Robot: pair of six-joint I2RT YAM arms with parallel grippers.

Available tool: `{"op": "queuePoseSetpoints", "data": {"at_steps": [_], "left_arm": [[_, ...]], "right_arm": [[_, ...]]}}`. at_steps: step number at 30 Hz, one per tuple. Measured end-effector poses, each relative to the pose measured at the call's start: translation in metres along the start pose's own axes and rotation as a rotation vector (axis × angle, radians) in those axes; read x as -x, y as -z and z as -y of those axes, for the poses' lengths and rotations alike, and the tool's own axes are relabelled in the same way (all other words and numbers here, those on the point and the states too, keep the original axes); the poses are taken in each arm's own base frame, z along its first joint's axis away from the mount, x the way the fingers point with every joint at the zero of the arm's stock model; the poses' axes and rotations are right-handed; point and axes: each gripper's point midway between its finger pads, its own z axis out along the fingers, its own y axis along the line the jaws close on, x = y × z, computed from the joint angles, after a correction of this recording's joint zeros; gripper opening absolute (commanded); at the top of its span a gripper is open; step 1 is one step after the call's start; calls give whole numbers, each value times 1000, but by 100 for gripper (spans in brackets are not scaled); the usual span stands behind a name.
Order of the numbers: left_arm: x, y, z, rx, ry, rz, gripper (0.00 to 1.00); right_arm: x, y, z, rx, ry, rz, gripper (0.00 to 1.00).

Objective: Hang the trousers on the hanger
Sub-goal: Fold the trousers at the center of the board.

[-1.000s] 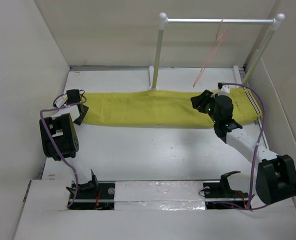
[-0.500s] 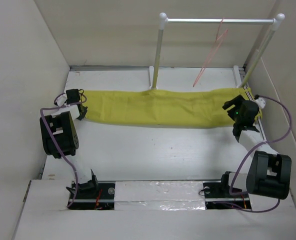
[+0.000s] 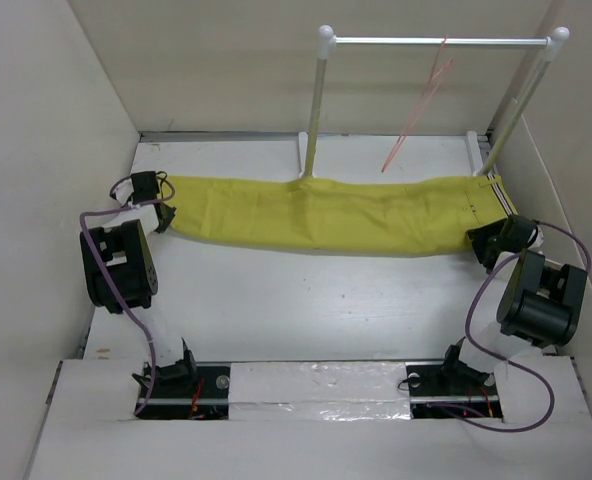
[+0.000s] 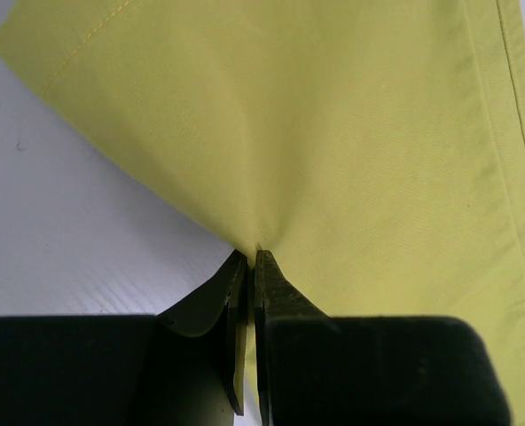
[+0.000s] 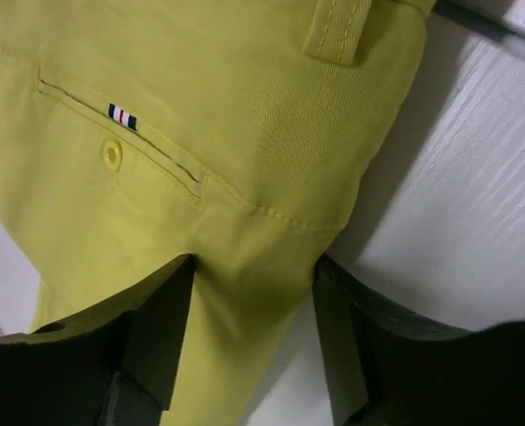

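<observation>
The mustard-yellow trousers (image 3: 326, 215) lie flat across the far half of the table, legs to the left and waist to the right. My left gripper (image 3: 164, 208) is at the leg end. In the left wrist view it (image 4: 249, 255) is shut on a pinched fold of the trousers (image 4: 333, 133). My right gripper (image 3: 488, 240) is at the waist corner. In the right wrist view it (image 5: 254, 293) stands open, its jaws either side of the trousers' (image 5: 200, 106) edge, below the back pocket. The pinkish-red hanger (image 3: 416, 112) hangs from the rail behind.
A white-posted rail (image 3: 436, 42) with a metal bar stands at the back right, its left post (image 3: 313, 110) just behind the trousers. Walls close in the table (image 3: 306, 300) on the left, right and back.
My right arm has swung from over the right part of the trousers to the waist corner at the far right. My left gripper has shut on the leg end.
</observation>
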Motion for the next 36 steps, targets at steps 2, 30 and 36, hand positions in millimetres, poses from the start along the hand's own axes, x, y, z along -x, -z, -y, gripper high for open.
{"op": "queuePoseSetpoints", "data": {"at_steps": [2, 30, 36], "left_arm": [[3, -2, 3, -4, -11, 5, 0], [47, 111, -64, 154, -86, 320, 58], [50, 115, -61, 161, -79, 334, 69]], "right_arm": [[-3, -3, -1, 2, -16, -18, 20], [23, 152, 19, 37, 130, 213, 88], [37, 147, 29, -22, 136, 211, 100]]}}
